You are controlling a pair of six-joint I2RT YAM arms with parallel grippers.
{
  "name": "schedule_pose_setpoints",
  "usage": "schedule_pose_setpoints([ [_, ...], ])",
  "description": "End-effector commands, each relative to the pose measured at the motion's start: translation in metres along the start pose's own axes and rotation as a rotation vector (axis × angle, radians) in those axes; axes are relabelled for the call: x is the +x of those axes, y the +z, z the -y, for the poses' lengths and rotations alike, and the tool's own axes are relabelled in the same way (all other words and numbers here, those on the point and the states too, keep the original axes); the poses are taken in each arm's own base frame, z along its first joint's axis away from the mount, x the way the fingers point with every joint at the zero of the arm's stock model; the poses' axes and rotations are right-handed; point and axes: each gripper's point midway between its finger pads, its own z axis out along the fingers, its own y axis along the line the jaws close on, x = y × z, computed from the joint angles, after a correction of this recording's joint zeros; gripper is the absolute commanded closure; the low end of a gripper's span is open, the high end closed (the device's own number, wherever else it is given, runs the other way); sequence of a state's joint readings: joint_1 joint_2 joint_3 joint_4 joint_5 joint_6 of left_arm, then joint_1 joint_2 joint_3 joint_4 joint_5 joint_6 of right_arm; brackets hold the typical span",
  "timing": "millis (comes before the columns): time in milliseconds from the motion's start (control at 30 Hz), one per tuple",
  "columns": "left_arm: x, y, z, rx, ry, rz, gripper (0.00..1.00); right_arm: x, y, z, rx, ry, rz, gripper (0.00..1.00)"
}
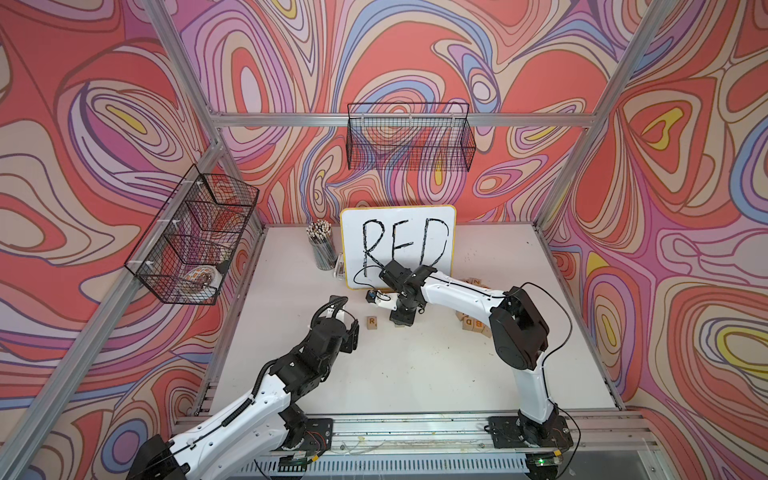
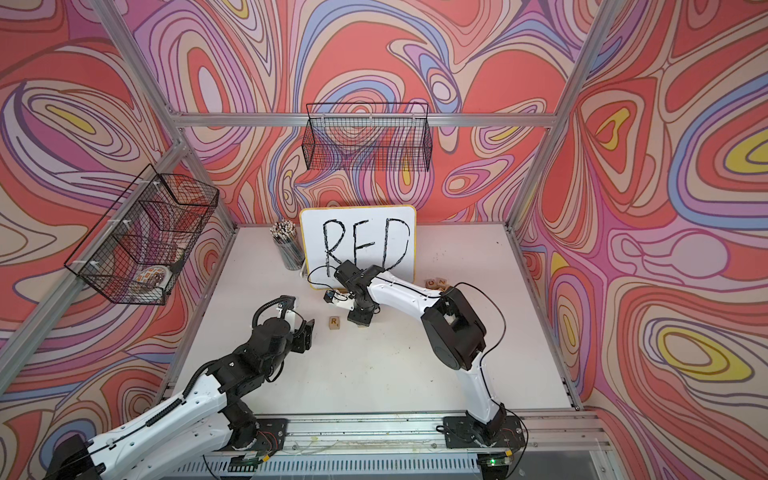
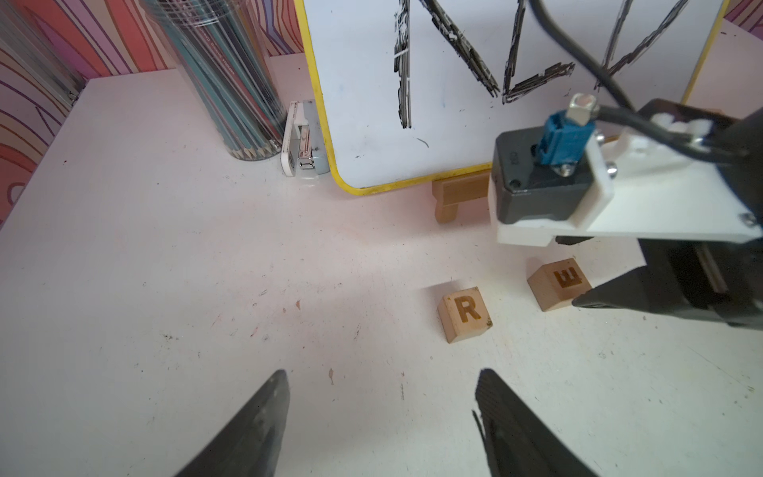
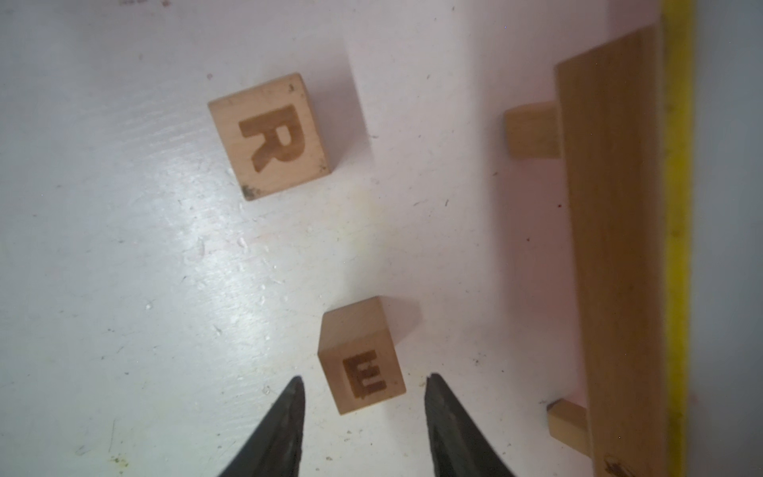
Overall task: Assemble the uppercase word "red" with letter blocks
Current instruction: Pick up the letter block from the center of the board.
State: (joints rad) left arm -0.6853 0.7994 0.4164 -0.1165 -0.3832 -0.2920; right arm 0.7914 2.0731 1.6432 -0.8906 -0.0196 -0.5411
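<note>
The R block (image 4: 270,136) lies letter-up on the white surface (image 3: 165,268) before the whiteboard (image 3: 363,82), with the E block (image 4: 361,355) near it but apart. The right end effector (image 4: 365,382) straddles the E block, parted, a gap on each side. The left end effector (image 3: 382,373) is spread and empty.

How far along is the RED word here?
Done: the R block lies face-up before the whiteboard. In hand: the right gripper, open, straddles the E block, set apart and turned askew. Remaining: align E beside R, then add the last letter. The left gripper, open, holds nothing.
</note>
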Motion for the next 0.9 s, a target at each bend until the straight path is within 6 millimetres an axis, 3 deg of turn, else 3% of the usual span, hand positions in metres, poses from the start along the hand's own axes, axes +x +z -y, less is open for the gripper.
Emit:
schedule_pose_setpoints([
  [0,-0.003,-0.001,-0.005,-0.026,-0.004,-0.004,0.26,0.006,0.016,-0.005,-0.029,-0.006,-0.021,0.50],
  [467,-0.003,0.000,-0.006,-0.029,-0.005,-0.006,0.26,0.019,0.032,0.002,-0.029,0.032,-0.047,0.51],
  [867,-0.002,0.000,-0.006,-0.029,-0.005,-0.008,0.26,0.011,0.036,0.001,-0.067,0.052,-0.028,0.55],
])
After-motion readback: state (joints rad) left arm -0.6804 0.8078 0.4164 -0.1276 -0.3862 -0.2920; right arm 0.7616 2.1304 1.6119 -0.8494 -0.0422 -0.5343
